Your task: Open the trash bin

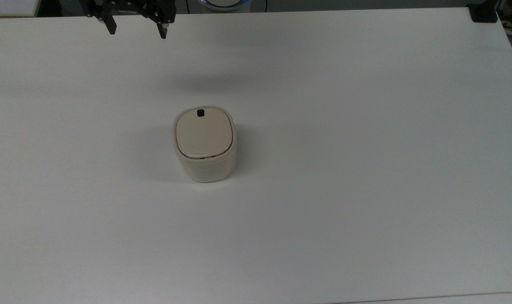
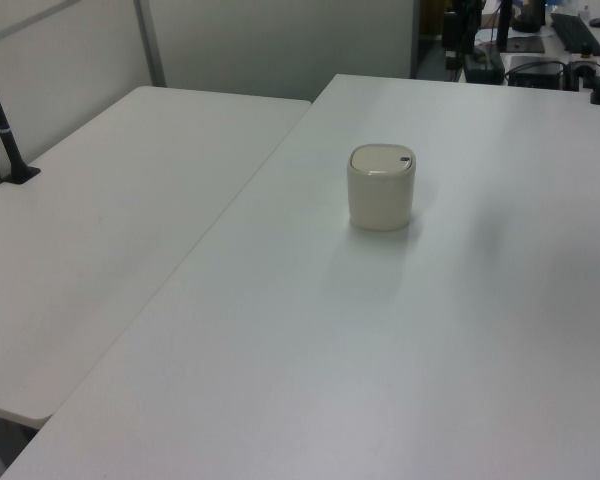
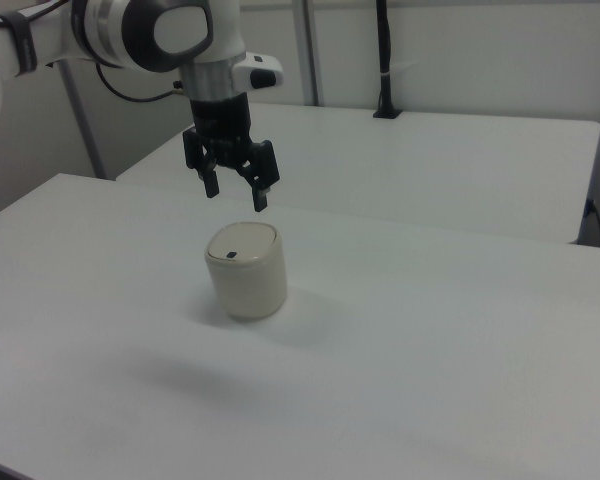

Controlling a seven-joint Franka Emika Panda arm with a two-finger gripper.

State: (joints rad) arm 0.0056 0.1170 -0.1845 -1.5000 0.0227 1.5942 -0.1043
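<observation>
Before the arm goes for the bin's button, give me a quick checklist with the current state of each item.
1. Lid of the trash bin closed and flat: ok.
2. Black button uncovered, near the lid's far edge in the top view: ok.
3. Bin standing upright on the table: ok.
4. Gripper open and holding nothing: ok.
5. Gripper lined up over the button: not ok; it hangs apart from the bin.
6. Path to the button free of things: ok.

Evenly, softly lit from overhead; faint diffuse shadows on the desk (image 1: pixel 365 169) beside the trash bin (image 1: pixel 204 143); mildly grainy.
</observation>
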